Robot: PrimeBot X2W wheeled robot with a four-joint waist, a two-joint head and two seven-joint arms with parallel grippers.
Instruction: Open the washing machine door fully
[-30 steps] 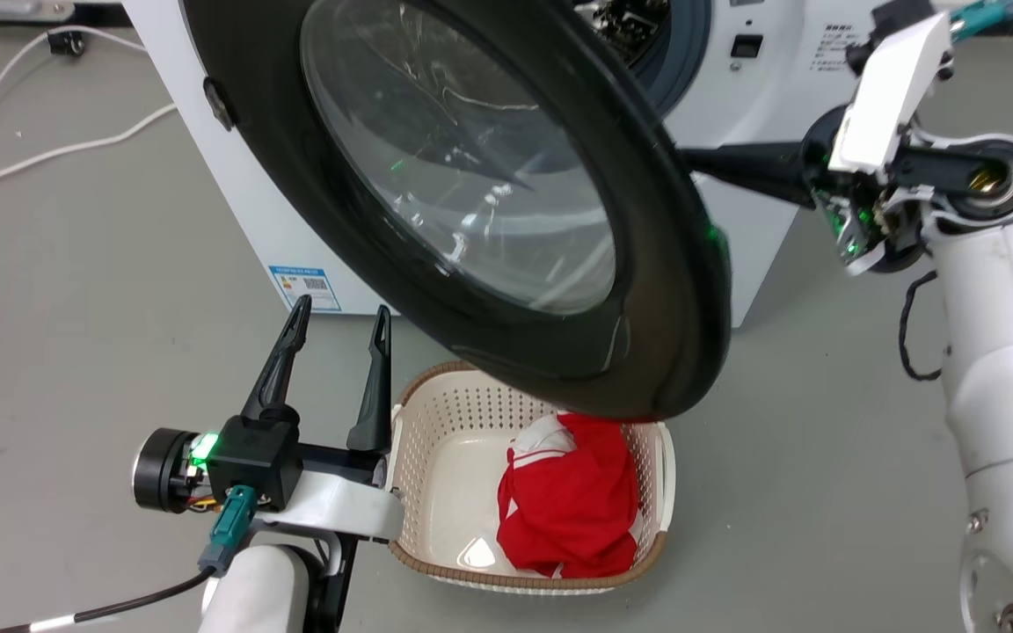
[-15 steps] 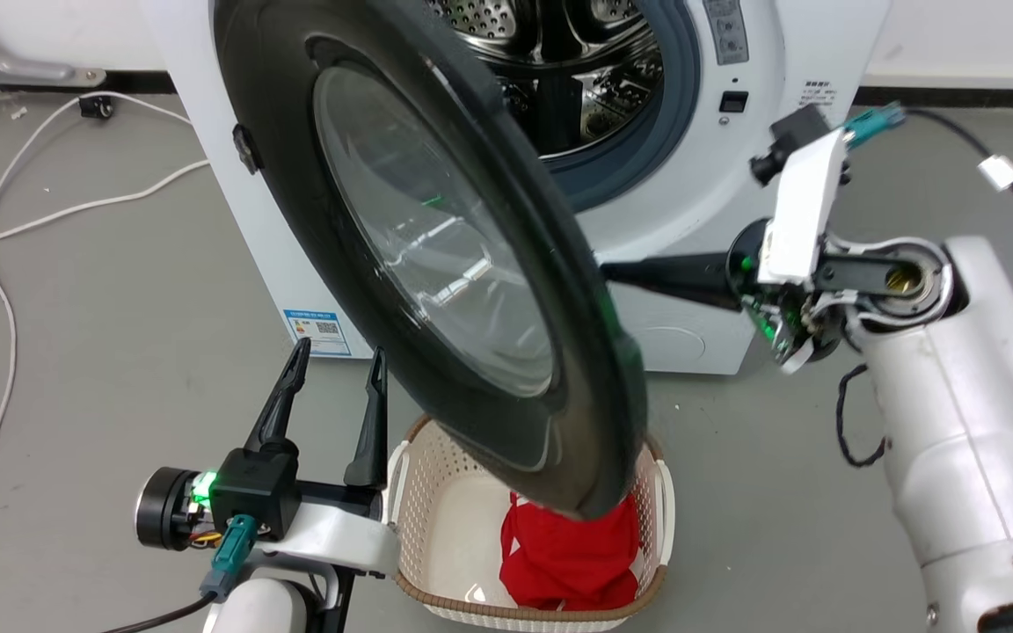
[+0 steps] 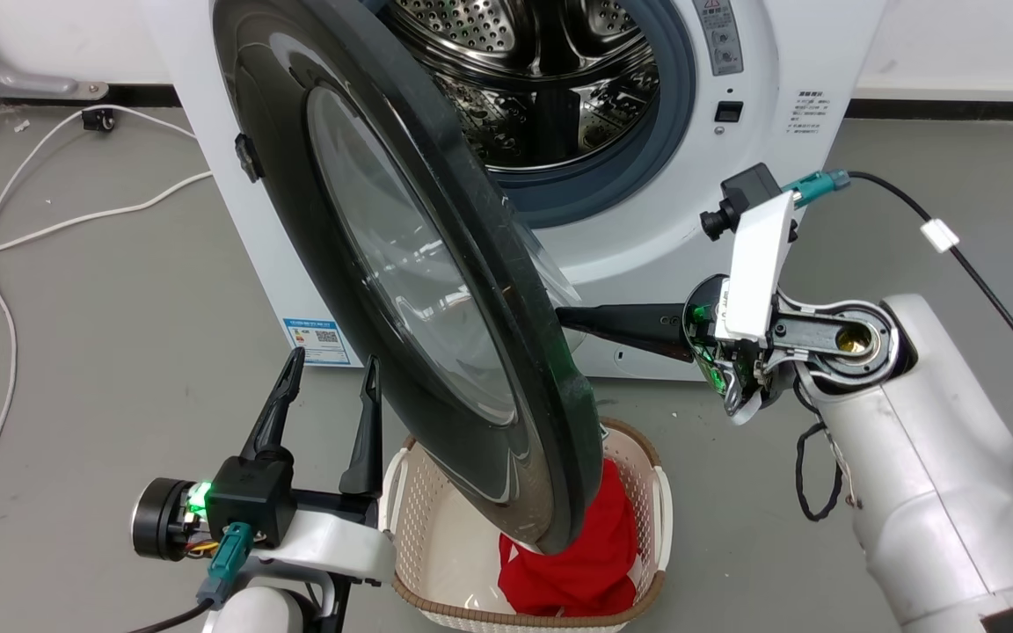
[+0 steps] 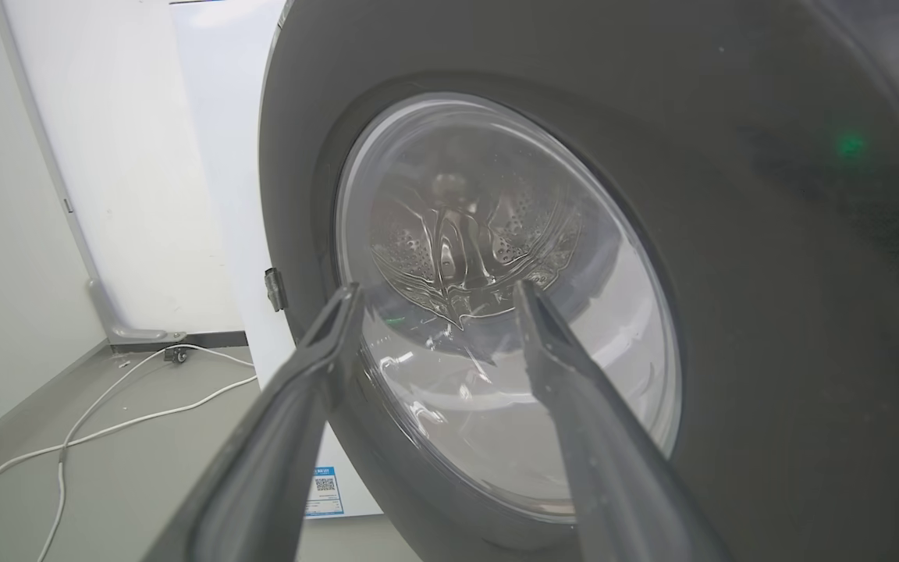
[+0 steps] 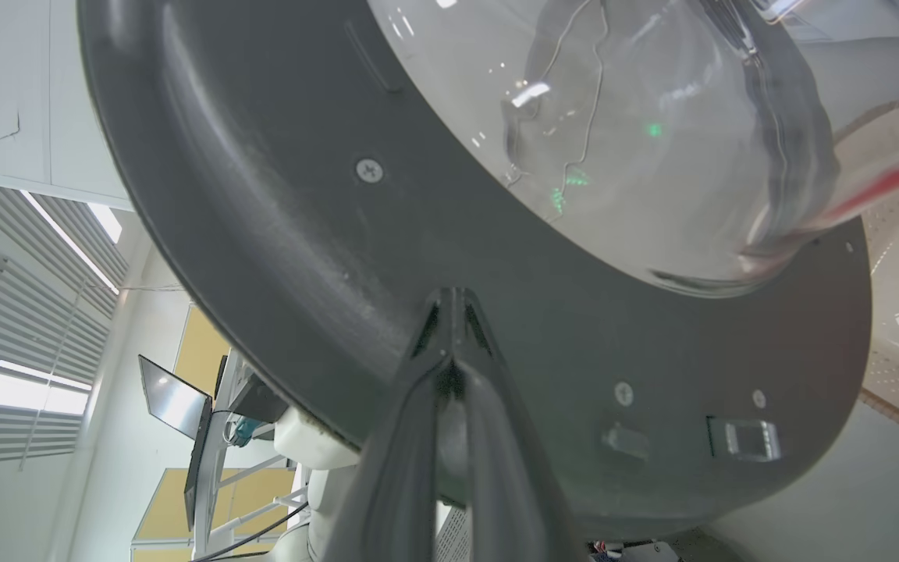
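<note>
Sitting partway open: the washing machine door [image 3: 436,299] is hanging off the left side of the washing machine [image 3: 717,220], nearly edge-on to the head camera, with its glass bowl bulging toward the drum [image 3: 542,79]. Its lower free edge is overhanging the laundry basket [image 3: 405,492] on the floor and covering part of the red garment [image 3: 599,563] lying in it. The grey gasket [image 3: 652,149] is showing exposed behind the door.

Right gripper [image 3: 570,318] is reaching in level from the right, on the inner side of the door. Its fingers [image 5: 430,367] are pinched together with nothing between them. In the right wrist view the tips are sitting at the dark inner rim, just beside the glass; can't tell whether they're actually touching it.

Left gripper [image 3: 334,359] is hovering low on the outer side of the door, fingers spread apart and holding nothing, pointing toward the outer face and apart from it. Its wrist view is looking between the two fingers at the window.

White cables [image 3: 5,237] are lying on the floor left of the machine.
</note>
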